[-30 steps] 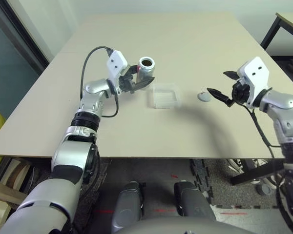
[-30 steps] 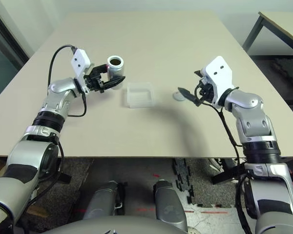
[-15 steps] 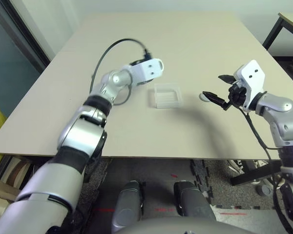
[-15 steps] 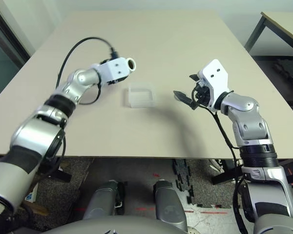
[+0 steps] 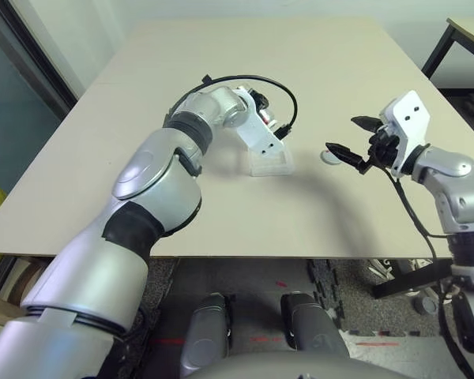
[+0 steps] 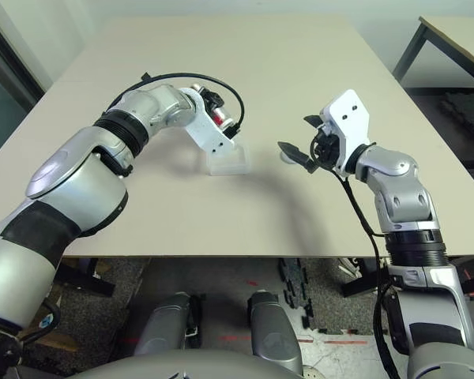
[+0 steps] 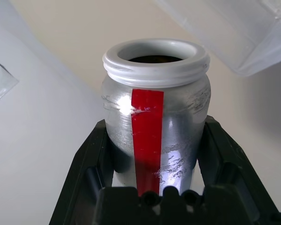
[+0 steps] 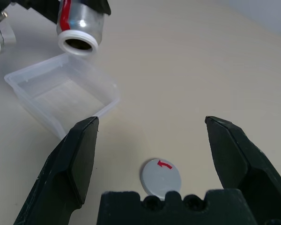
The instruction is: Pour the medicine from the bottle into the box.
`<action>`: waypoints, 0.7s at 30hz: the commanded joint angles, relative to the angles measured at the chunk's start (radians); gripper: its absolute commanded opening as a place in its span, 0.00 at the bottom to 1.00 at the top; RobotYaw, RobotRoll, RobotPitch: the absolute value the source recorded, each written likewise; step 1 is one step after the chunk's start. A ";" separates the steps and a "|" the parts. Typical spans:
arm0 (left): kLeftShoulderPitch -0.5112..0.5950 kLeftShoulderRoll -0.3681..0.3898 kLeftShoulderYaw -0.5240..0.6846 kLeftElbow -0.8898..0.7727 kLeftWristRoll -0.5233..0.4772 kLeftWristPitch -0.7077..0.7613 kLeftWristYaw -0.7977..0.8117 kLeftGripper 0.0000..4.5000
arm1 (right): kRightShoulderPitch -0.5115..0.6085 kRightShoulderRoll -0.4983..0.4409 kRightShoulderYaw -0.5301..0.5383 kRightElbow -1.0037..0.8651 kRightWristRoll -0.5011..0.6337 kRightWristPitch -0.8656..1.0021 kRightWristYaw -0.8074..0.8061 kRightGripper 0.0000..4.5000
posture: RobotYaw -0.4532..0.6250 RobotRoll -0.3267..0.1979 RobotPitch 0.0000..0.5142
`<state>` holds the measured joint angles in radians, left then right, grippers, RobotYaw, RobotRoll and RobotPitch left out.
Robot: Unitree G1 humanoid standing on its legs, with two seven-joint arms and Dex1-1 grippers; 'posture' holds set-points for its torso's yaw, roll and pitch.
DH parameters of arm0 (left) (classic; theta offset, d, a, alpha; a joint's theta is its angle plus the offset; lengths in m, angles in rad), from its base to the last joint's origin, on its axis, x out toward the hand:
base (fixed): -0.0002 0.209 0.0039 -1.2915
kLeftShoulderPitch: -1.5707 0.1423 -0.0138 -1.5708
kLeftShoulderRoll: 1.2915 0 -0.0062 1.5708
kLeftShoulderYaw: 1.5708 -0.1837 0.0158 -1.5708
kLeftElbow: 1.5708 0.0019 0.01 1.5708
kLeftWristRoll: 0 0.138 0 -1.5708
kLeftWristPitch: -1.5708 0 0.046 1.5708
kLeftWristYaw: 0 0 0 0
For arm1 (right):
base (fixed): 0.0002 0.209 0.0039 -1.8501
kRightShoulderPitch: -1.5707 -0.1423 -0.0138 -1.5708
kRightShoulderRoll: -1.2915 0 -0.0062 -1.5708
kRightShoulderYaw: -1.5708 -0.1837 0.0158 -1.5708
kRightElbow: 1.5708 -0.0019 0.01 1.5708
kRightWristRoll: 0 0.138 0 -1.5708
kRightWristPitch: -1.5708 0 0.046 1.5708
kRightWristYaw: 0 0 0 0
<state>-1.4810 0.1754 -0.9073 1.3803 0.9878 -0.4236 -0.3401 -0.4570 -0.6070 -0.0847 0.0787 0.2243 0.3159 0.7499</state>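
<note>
Item: the bottle (image 7: 155, 117), silver-grey with a red stripe, uncapped, clamped between the closed jaws of our left gripper (image 7: 154, 154). We hold it tipped, mouth angled down just over the box's rim.

Item: the box (image 8: 65, 96), clear plastic, sitting mid-tabletop, well away from every edge; we see nothing in it yet.

Item: a loose grey cap (image 8: 161, 177), lying on the tabletop beside the box, beneath our right gripper (image 8: 152, 150), whose jaws stand wide open and hold nothing.

Step in hand: the pour (we judge it barely begun). Next we need more tilt, with the mouth kept over the box.
</note>
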 commanded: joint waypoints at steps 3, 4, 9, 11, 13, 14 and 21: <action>-0.013 0.005 0.022 0.007 -0.004 0.006 -0.013 0.60 | -0.003 0.003 -0.012 -0.009 0.015 0.015 -0.005 1.00 | 0.28 0.62 0.08; -0.009 0.008 0.024 0.008 -0.004 0.007 -0.016 0.60 | -0.008 0.005 -0.009 -0.005 0.014 0.014 -0.004 1.00 | 0.28 0.62 0.08; 0.005 0.017 0.034 0.007 -0.008 0.002 -0.030 0.60 | -0.027 0.013 0.004 0.016 0.008 0.006 0.005 1.00 | 0.30 0.62 0.08; 0.007 0.020 0.045 0.007 -0.018 0.001 -0.034 0.60 | -0.034 0.016 0.006 0.022 0.006 0.005 0.006 1.00 | 0.30 0.62 0.07; 0.020 0.021 0.128 0.009 -0.101 0.008 -0.096 0.60 | -0.039 0.016 0.008 0.027 0.004 0.003 0.008 1.00 | 0.30 0.62 0.07; 0.027 0.025 0.170 0.008 -0.141 0.010 -0.120 0.60 | -0.041 0.016 0.007 0.030 0.003 0.001 0.009 1.00 | 0.30 0.62 0.07; 0.091 0.058 0.426 -0.012 -0.373 0.053 -0.233 0.60 | -0.044 0.014 0.010 0.035 0.004 -0.005 0.023 1.00 | 0.31 0.62 0.07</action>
<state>-1.4038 0.2243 -0.5223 1.3800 0.6653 -0.3857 -0.5463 -0.4952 -0.5922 -0.0882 0.1135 0.2248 0.3182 0.7623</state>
